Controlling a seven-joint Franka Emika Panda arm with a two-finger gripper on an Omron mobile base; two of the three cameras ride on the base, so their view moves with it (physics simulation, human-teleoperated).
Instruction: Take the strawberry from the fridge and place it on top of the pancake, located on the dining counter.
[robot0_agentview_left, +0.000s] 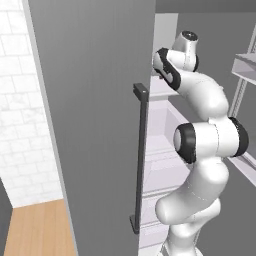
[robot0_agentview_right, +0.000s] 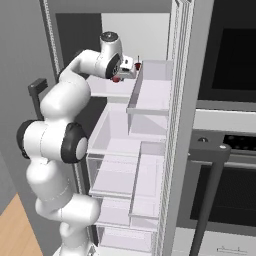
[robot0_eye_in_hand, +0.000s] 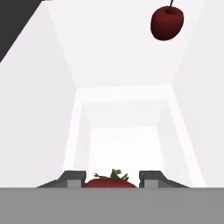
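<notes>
inside the fridge (robot0_agentview_right: 150, 95), at its upper white shelf (robot0_agentview_right: 107, 89), the gripper (robot0_eye_in_hand: 112, 180) is closed on the strawberry (robot0_eye_in_hand: 109, 180), whose red top and green leaves sit between the two dark fingers (robot0_eye_in_hand: 73, 178). a dark red cherry (robot0_eye_in_hand: 166, 22) lies farther back on the same shelf, well apart from the strawberry.
</notes>
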